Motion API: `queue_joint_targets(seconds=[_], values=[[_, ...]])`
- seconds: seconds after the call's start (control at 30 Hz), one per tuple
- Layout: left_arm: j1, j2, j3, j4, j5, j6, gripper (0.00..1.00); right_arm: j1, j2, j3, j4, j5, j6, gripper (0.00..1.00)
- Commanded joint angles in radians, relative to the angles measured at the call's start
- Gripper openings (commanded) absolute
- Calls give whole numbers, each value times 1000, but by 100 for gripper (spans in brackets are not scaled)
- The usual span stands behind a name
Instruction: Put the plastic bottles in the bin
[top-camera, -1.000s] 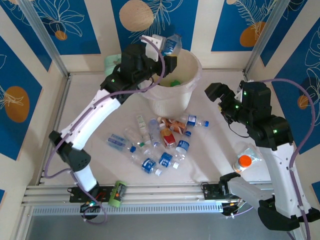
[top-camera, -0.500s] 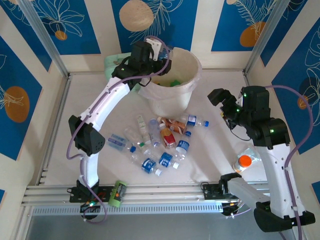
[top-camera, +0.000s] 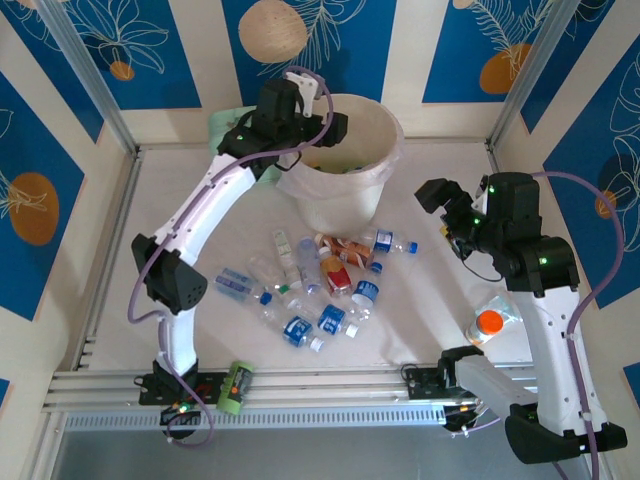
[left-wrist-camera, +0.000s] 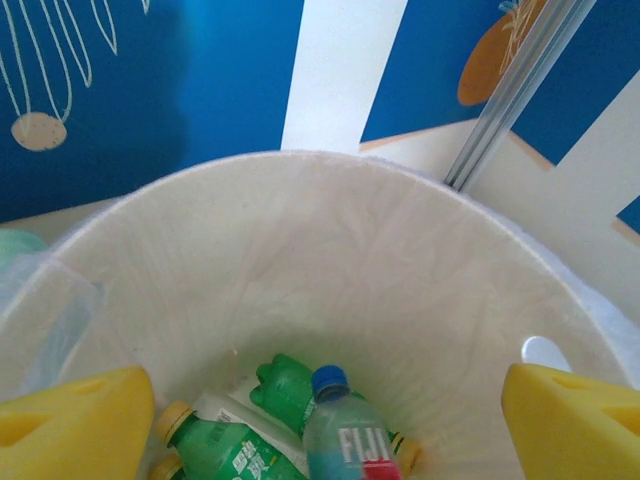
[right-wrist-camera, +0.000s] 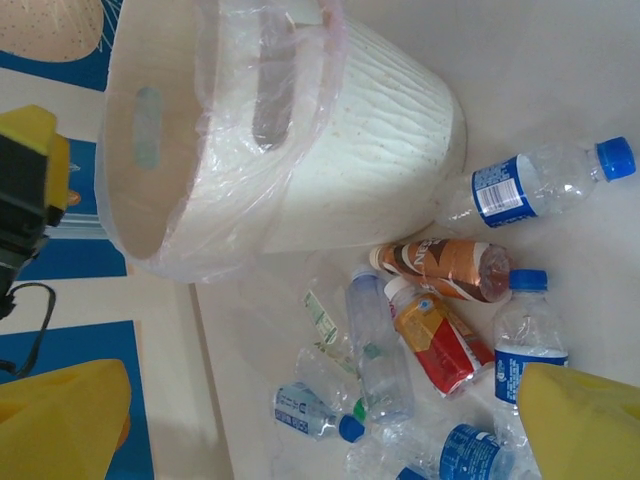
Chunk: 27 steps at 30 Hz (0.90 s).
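Observation:
The cream bin (top-camera: 350, 185) with its white bag liner stands at the back of the table. My left gripper (top-camera: 322, 124) hovers over its rim, open and holding nothing. In the left wrist view my left gripper (left-wrist-camera: 330, 410) looks down into the bin (left-wrist-camera: 330, 250), where a clear Fiji bottle (left-wrist-camera: 345, 448) lies on green bottles (left-wrist-camera: 228, 450). Several plastic bottles (top-camera: 320, 280) lie scattered in front of the bin. My right gripper (top-camera: 433, 193) hangs open to the right of the bin. My right gripper (right-wrist-camera: 320, 420) faces a blue-labelled bottle (right-wrist-camera: 530, 185) and a red-labelled one (right-wrist-camera: 437, 338).
A pale-green pouch (top-camera: 224, 126) lies behind the bin's left side. An orange-capped bottle (top-camera: 488, 323) sits by the right arm's base. A green bottle (top-camera: 235, 388) rests on the front rail. Blue patterned walls and metal posts (top-camera: 85, 75) enclose the table.
My left gripper held a clear blue-capped bottle above the bin; it has opened and the bottle now lies inside. The left arm has shifted its elbow down. The right arm moved slightly.

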Motion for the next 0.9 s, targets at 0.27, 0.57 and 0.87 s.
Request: queue_joint_targets(seconds=[0.27, 0.57, 0.87], values=[[18, -640, -598, 4, -156, -159, 88, 244, 14, -93, 50, 77, -46, 93], [37, -995, -1090, -33, -135, -356, 86, 661, 123, -364, 325, 212, 181, 90], [37, -1043, -1246, 24, -47, -455, 88, 742, 308, -488, 587, 146, 385, 90]])
